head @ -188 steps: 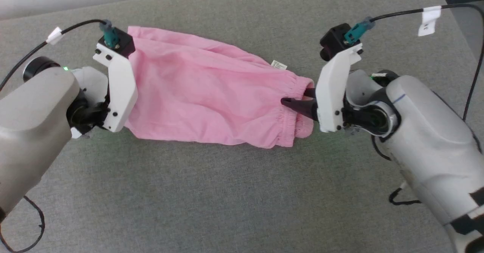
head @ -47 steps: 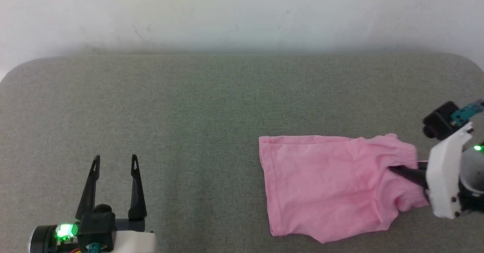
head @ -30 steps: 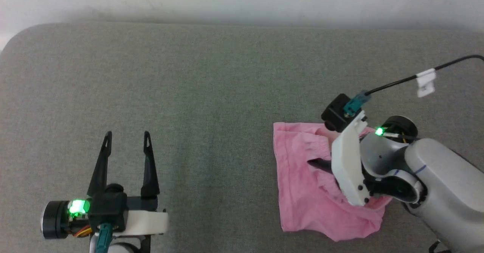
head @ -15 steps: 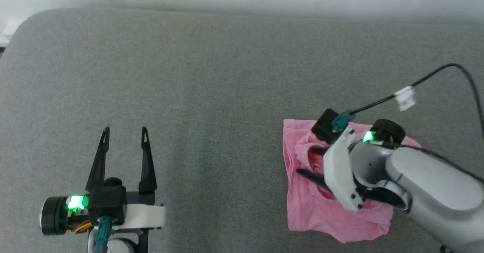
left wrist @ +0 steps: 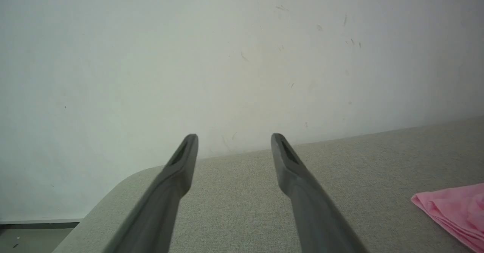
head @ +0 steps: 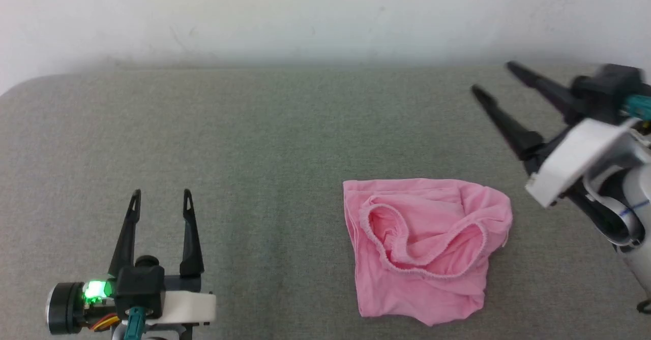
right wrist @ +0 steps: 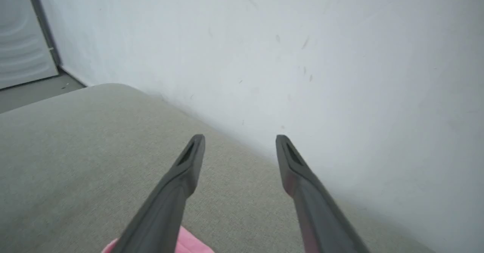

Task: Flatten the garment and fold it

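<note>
Left gripper [head: 161,193] idling nearest, fingers spread, empty. Garment [head: 427,248] lying well off to its right on counter [head: 254,152]. Garment sitting doubled over but rumpled, elastic waistband gaping upward. Right gripper [head: 491,76] hovering beyond garment and to its right, fingers spread, holding nothing. Judging step: right gripper drawing back, clear of garment, after folding waistband end over.

A grey fabric-covered surface [head: 254,142] (rounded corners) bears the garment [head: 422,248], lying crumpled right of centre.
</note>
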